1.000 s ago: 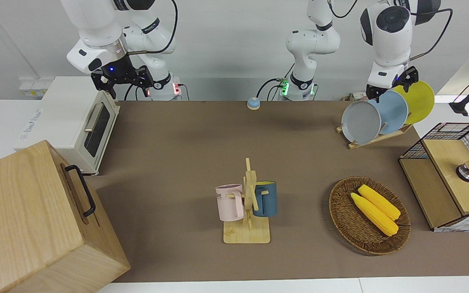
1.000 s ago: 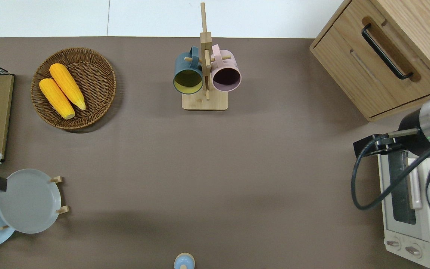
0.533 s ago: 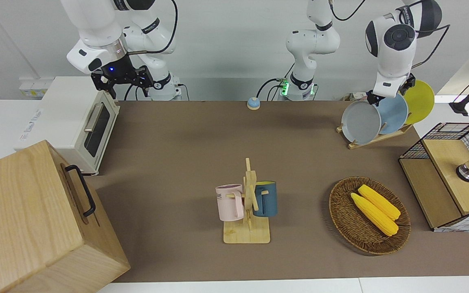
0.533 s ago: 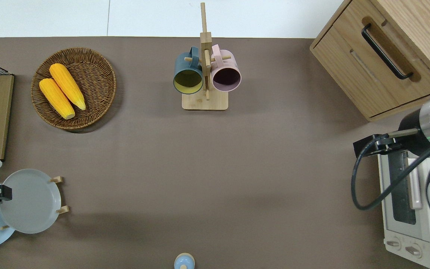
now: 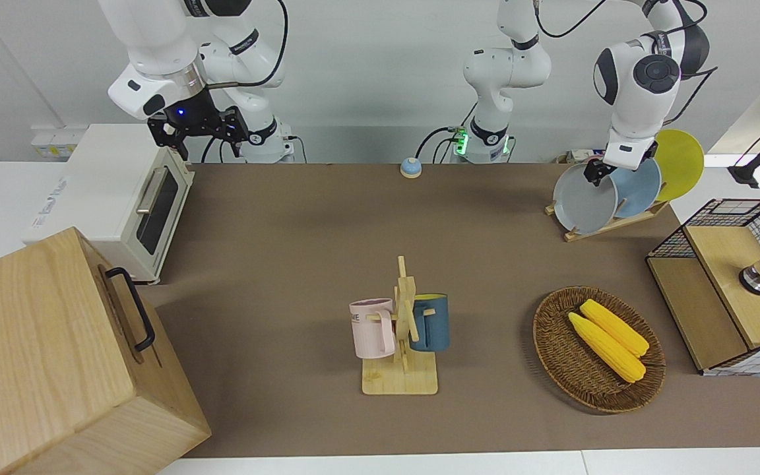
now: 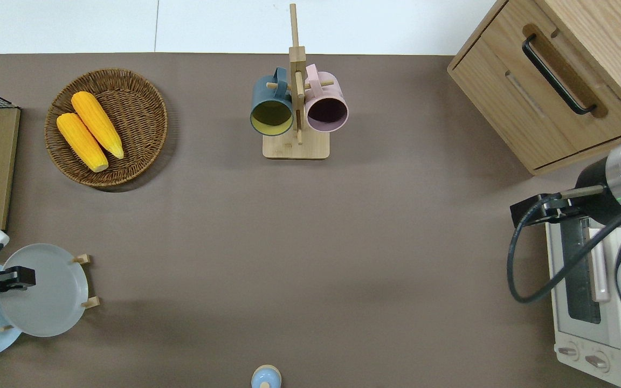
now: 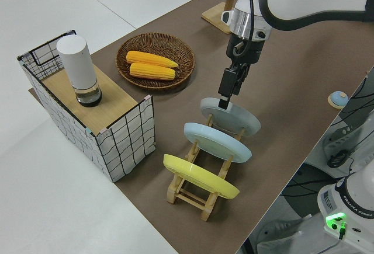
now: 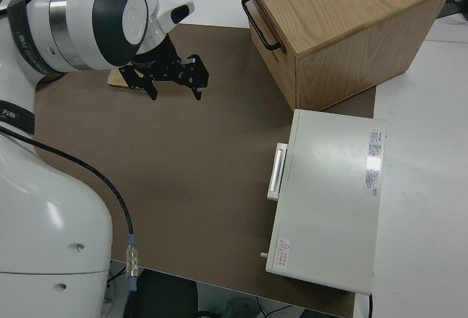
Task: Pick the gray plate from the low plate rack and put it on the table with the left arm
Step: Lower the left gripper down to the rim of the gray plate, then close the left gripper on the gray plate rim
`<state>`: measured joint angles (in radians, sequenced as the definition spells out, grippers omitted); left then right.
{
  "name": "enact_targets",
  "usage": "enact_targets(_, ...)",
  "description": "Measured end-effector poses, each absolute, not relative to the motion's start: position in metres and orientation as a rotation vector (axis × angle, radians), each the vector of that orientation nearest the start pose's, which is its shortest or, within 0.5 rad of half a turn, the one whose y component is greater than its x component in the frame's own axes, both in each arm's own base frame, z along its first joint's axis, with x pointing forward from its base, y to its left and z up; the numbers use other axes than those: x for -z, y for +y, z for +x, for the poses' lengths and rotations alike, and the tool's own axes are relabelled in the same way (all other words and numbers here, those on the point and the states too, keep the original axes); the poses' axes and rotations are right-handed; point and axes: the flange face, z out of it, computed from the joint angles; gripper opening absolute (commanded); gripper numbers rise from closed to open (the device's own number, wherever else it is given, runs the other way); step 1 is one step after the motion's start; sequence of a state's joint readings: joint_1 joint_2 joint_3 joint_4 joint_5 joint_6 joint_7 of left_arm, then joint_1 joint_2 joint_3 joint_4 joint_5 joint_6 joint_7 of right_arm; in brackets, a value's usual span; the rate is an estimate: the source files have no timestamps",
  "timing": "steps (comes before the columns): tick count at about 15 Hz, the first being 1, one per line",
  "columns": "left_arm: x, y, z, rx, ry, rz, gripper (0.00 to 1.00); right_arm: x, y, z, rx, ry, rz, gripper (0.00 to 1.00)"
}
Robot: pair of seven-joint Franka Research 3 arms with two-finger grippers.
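**Left claw at the rim of the gray plate, pick not yet made**

The gray plate (image 5: 584,198) stands slanted in the low rack (image 5: 607,223), in the slot farthest from the robots, near the counter's (image 6: 310,242) edge at the left arm's end. In the overhead view the plate sits at about eight o'clock on the brown mat. Next in the rack come a blue plate (image 5: 638,187) and then a yellow plate (image 5: 681,163), each nearer the robots.

The left claw (image 7: 225,95) hangs at the gray plate's top rim, pointing down at it. In the left side view its tip meets the raised edge, so the step in hand looks like the reach for the grasp. Whether the fingers straddle the rim I cannot tell, but they are open, not pinched on it. The plate rests in its slot, so the lift has not begun.

The next move calls for a firm pinch on the rim, then a pull up and out along the slant of the pegs, clear of the blue plate just beside it. After that there is open mat toward the counter's middle, around two o'clock from the rack in the overhead view, to lay the plate flat.

The right arm is parked, its claw (image 8: 172,78) spread wide.

The overhead view cuts off most of the blue plate and all of the yellow one. The plates hide most of the rack's pegs in the front view.
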<state>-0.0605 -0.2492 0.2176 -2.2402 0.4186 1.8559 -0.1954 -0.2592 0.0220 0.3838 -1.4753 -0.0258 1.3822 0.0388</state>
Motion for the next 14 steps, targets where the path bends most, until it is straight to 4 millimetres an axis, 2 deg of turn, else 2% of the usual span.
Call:
enact_targets(4, -0.445, 0.12, 0.446, -0.178, -0.303, -2.804, 0.99, -0.642, 0.062, 0.537, -0.177, -0.131, -3.16, 0.983)
enact_targets(6, -0.44, 0.119, 0.444, -0.184, -0.326, -2.834, 0.94, -0.642, 0.062, 0.537, -0.177, -0.131, -3.16, 0.983)
enact_targets(7, -0.439, 0.117, 0.444, -0.184, -0.341, -2.856, 0.74, -0.642, 0.062, 0.537, -0.177, -0.131, -3.16, 0.983)
enact_targets(9, -0.435, 0.113, 0.443, -0.189, -0.367, -2.892, 0.52, -0.642, 0.062, 0.537, -0.177, -0.131, -3.16, 0.983)
enact_targets(11, -0.433, 0.112, 0.443, -0.194, -0.371, -2.899, 0.4, -0.642, 0.062, 0.537, -0.177, -0.131, -3.16, 0.983)
enact_targets(12, -0.432, 0.112, 0.442, -0.197, -0.371, -2.9, 0.38, -0.642, 0.062, 0.537, -0.177, -0.131, -3.16, 0.983)
enact_targets(14, -0.43, 0.112, 0.442, -0.2, -0.372, -2.901, 0.22, -0.642, 0.062, 0.537, -0.177, -0.131, -3.16, 0.983)
